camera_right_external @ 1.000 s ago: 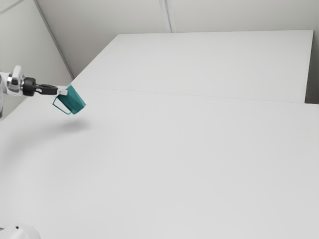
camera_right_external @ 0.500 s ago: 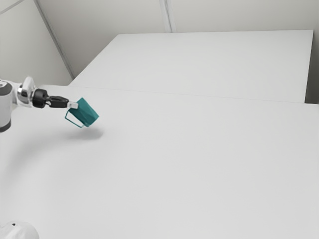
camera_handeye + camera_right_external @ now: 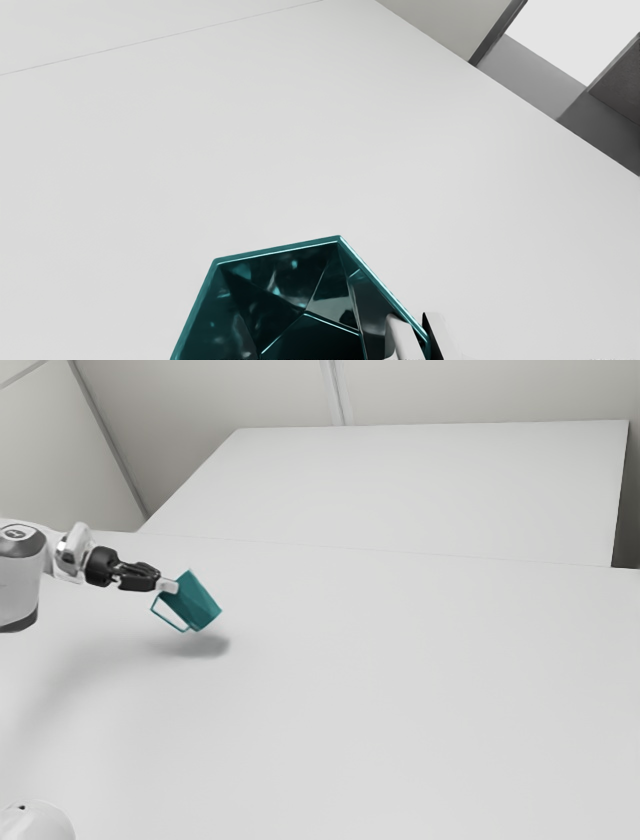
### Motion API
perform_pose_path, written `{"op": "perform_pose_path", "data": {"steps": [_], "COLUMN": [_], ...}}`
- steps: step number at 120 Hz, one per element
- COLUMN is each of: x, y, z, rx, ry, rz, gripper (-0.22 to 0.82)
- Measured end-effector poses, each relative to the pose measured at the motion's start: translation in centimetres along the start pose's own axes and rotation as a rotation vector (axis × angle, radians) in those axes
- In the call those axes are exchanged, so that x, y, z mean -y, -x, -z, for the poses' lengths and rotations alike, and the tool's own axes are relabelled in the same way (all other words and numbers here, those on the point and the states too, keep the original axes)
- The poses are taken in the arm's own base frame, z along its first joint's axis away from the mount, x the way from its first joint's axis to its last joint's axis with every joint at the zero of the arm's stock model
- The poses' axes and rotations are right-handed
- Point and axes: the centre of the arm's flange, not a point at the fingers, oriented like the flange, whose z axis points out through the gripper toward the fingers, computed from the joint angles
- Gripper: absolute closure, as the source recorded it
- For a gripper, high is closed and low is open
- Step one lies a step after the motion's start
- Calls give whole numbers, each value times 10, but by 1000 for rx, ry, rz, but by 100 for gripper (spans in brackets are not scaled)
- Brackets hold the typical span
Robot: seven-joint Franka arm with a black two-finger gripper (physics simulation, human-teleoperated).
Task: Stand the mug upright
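In the exterior view my gripper (image 3: 168, 587), coming in from the view's left, holds the teal faceted mug (image 3: 198, 603) at its rim. The mug hangs tilted above the table, its shadow lying beneath it and its handle on the side toward the arm. Looking into the mug (image 3: 280, 285) in the wrist view, I see its angular rim and dark, shiny inside. There my gripper (image 3: 421, 335) pinches the mug's wall, one fingertip inside the rim and the other outside.
A wide white table (image 3: 400, 690) stretches under the mug, with a thin seam across it. Beyond its far part stand pale walls. A white rounded object (image 3: 35, 823) sits at the exterior view's lower left corner.
My gripper and the held mug have moved toward the exterior view's right and down in that view. The mug stays tilted, and more of the arm has come into sight.
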Motion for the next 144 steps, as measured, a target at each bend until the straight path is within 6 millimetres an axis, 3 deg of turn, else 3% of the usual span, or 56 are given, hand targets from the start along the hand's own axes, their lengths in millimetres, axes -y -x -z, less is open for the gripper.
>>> {"op": "perform_pose_path", "data": {"steps": [46,84,109,144], "x": [-17,-37,-47,-54], "y": [15,24,19,3], "z": [-32,-45,-49,-65], "rx": [49,49,66,217], "ry": [26,47,45,12], "rz": [-12,-17,-45,-122], "gripper": [79,79,79,79]}}
